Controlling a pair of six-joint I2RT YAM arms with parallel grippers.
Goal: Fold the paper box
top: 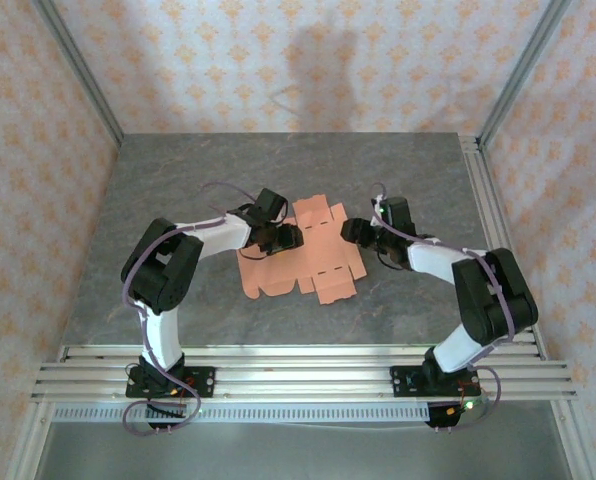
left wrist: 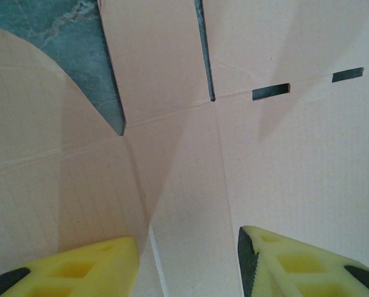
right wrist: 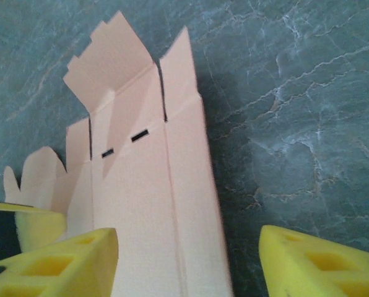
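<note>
Where creases cross, slotted salmon paper box (top: 323, 265)

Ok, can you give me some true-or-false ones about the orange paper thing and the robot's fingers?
1. The paper box is already folded into a box. False: it is an unfolded sheet on the table.
2. The fingers seen from the left wrist are yellow. True.
3. The sheet has small slots cut in it. True.
4. The sheet sits in a far corner, away from both arms. False: it lies between the left gripper and the right gripper.
</note>
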